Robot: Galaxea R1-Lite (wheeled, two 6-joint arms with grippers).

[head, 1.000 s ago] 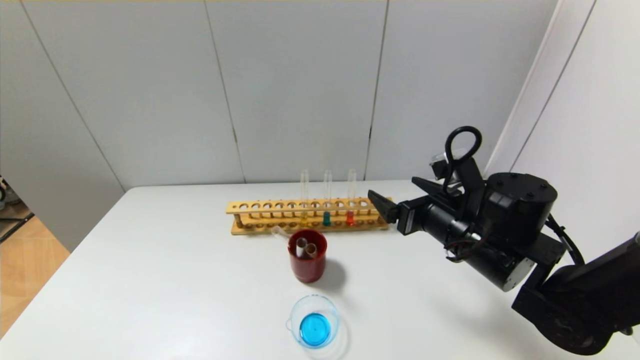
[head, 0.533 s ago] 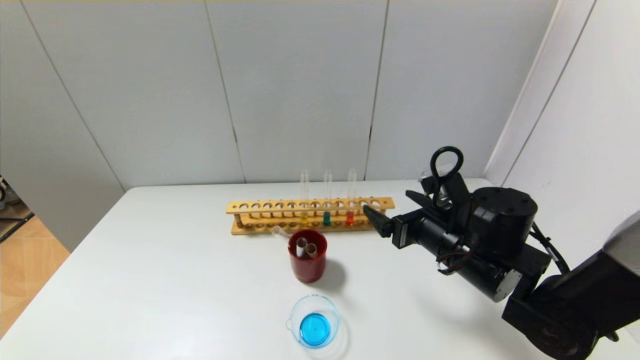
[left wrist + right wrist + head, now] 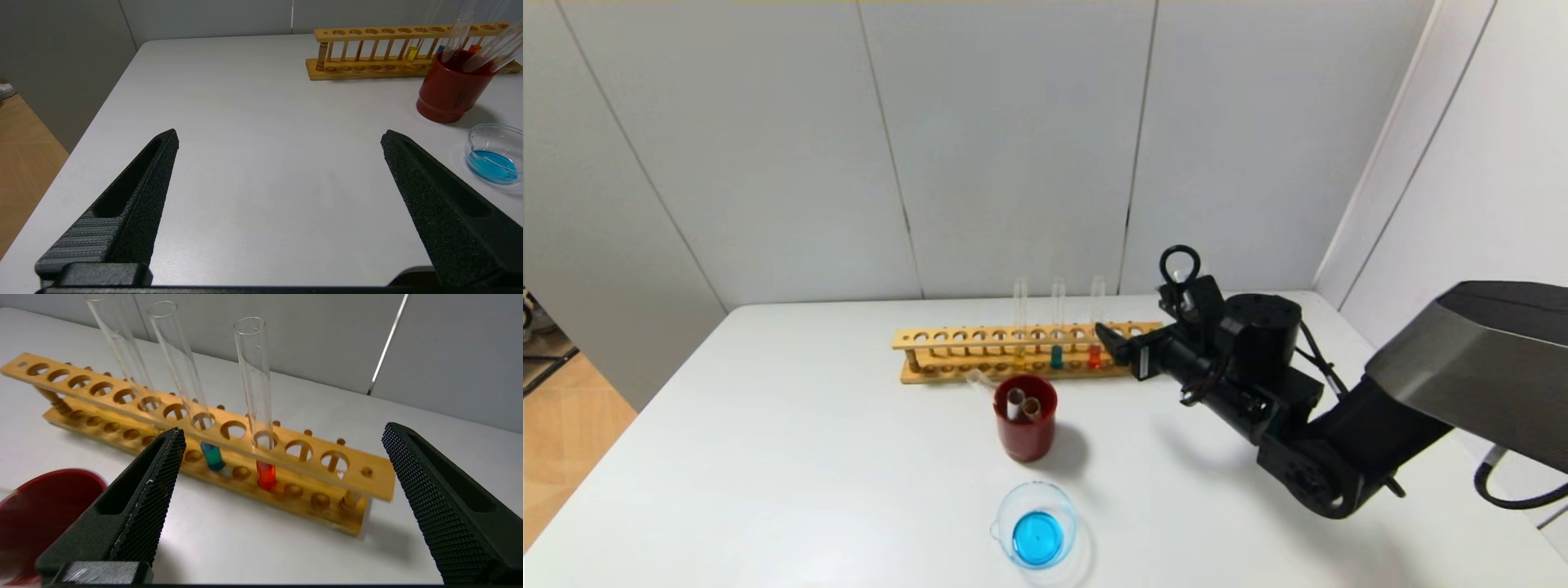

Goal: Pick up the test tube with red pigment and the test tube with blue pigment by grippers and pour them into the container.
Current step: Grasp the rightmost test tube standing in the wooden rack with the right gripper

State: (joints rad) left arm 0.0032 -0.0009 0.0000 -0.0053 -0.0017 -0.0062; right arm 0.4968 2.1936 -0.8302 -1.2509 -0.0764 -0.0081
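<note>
The test tube with red pigment (image 3: 1095, 327) stands upright in the wooden rack (image 3: 947, 336), third hole from the rack's right end. It also shows in the right wrist view (image 3: 255, 384). My right gripper (image 3: 1123, 322) is open and empty just right of this tube, at the rack's right end; in the right wrist view the gripper (image 3: 282, 430) faces the tube from a short way off. No tube with bright blue liquid shows. The container (image 3: 1045, 487), a glass beaker near the front edge, holds blue liquid. My left gripper (image 3: 280, 132) is open and empty over the bare table.
A tube with teal-green liquid (image 3: 1056, 357) and one with yellowish liquid (image 3: 1019, 356) stand in the rack left of the red one. A dark red cup (image 3: 1025, 437) with three empty tubes stands between rack and beaker.
My right arm has moved left and toward the rack, and its open gripper has come down to the rack's right end, closer to the red tube. Nothing on the table moved.
</note>
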